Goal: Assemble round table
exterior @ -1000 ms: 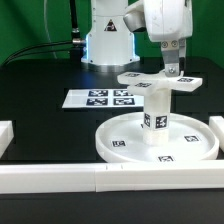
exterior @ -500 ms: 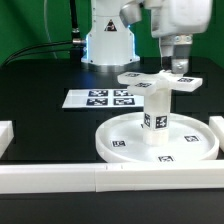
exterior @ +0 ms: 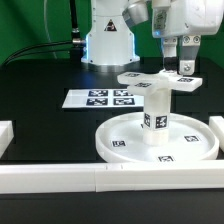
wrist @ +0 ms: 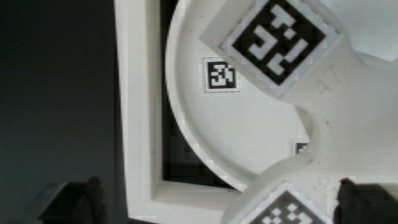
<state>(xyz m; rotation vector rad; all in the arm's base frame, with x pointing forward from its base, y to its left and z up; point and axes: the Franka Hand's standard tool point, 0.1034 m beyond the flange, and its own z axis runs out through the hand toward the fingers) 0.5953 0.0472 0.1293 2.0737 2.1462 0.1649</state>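
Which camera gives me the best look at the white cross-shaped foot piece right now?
The exterior view: the white cross-shaped foot piece shows whole, sitting atop the short white cylinder leg. The wrist view catches only two tagged arms close up, cropped at the frame edge.

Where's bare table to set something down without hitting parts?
Free: black table on the exterior view's left, between marker board, front rail and disc. Crowded: the disc side, with leg, foot piece and gripper stacked there.
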